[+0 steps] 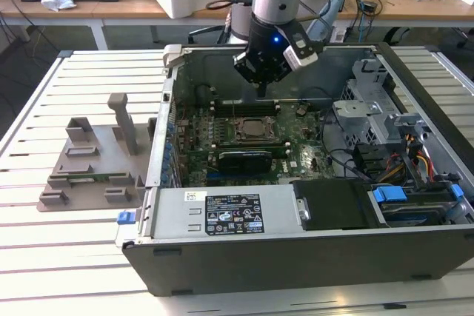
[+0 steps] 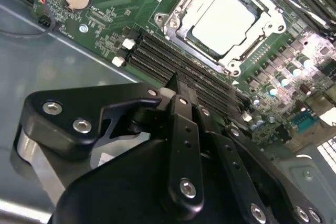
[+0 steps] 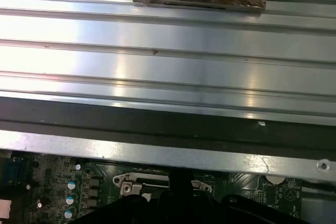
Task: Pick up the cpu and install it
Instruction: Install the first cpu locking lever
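Slatted tabletop (image 1: 44, 242): carries open computer case (image 1: 311, 257). Motherboard (image 1: 296, 146) on case floor; socket (image 1: 255, 129) at its middle. Cpu (image 2: 223, 22): already seated in socket, silvery top showing. Gripper (image 2: 176, 85): hovering above memory slots beside socket, fingers pressed together, empty. Judgement: to finish well, confirm chip lies flat before leaving

Bright, even overhead light; glare streaks the slatted table (image 3: 168, 66); close foreground blurs.
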`<state>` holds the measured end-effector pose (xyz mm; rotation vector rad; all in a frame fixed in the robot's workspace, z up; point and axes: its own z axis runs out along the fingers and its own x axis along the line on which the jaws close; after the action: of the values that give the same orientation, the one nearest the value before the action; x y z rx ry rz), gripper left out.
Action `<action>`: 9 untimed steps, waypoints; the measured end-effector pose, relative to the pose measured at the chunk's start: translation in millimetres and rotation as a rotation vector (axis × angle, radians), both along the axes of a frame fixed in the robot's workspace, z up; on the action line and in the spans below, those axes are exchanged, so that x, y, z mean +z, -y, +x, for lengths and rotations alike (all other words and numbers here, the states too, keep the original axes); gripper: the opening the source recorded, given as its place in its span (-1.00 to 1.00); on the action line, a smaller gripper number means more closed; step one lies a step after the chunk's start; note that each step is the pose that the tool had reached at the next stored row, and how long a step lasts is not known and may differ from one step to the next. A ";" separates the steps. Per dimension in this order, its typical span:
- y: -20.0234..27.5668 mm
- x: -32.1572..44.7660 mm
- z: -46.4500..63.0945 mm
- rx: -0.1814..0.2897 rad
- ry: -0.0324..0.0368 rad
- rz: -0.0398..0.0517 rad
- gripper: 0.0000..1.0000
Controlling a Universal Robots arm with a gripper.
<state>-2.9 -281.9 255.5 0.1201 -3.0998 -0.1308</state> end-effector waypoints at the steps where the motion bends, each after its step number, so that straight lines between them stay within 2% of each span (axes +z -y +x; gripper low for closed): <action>1: 0.0 0.9 0.0 0.000 0.0000 0.0003 -0.79; 5: 0.0 1.2 -1.8 0.000 -0.0001 0.0001 -0.79; 6: 0.0 3.3 -1.9 0.000 -0.0003 -0.0003 -0.79; 7: 0.0 6.8 -1.8 0.000 -0.0001 -0.0011 -0.79; 8: 0.0 17.4 -1.8 0.000 -0.0001 -0.0022 -0.79; 9: 0.0 23.8 -1.9 0.000 0.0000 -0.0026 -0.79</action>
<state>-4.8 -281.9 279.3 0.1201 -3.0998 -0.1268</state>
